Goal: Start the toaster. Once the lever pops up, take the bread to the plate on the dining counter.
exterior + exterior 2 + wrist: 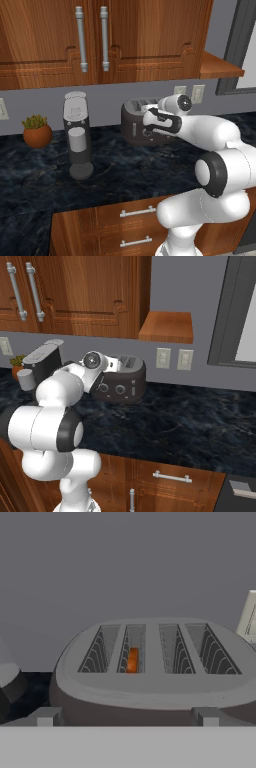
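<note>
The dark grey toaster (136, 120) (125, 382) stands on the black stone counter against the back wall. Its silver top (150, 662) has several slots, and a bit of the orange-brown bread (132, 660) shows low in the second slot from the left. On the front face sit round knobs (120, 389) and the lever's vertical slot (134, 387). My gripper (126, 717) (152, 124) hovers just in front of the toaster at the height of its top, open, with nothing between the fingertips (45, 717). The plate and the dining counter are out of view.
A tall silver-and-black coffee machine (77, 135) (42, 358) stands left of the toaster, and a potted plant (37, 131) is further left. Wood cabinets (100, 40) hang overhead, a small shelf (167, 326) juts out at right, and wall outlets (162, 357) sit behind the counter.
</note>
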You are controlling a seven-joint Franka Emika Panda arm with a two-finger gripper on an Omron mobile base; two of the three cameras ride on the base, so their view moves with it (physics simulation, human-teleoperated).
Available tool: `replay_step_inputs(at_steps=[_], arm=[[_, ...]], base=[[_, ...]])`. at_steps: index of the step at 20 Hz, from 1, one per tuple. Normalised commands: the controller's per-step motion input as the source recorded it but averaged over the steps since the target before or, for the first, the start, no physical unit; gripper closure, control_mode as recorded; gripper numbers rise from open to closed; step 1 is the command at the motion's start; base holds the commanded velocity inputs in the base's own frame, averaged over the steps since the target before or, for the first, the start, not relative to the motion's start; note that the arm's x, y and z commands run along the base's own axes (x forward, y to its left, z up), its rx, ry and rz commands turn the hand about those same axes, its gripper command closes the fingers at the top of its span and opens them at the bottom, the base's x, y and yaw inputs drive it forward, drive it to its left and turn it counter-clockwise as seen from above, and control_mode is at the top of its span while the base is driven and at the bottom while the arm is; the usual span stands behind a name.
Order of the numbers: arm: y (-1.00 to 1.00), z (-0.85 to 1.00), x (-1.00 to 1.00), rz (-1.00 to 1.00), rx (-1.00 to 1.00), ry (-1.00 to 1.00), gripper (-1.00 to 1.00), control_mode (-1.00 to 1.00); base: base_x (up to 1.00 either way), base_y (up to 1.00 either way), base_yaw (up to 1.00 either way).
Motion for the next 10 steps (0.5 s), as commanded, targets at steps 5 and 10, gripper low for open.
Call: replay_step_inputs(at_steps=[5, 10], arm=[[0.07, 0.00, 0.02, -0.01, 0.00, 0.00, -1.00, -1.00], [0.01, 0.00, 0.11, -0.02, 0.00, 0.00, -1.00, -1.00]], base=[[0.00, 0.00, 0.00], [0.00, 0.00, 0.00]])
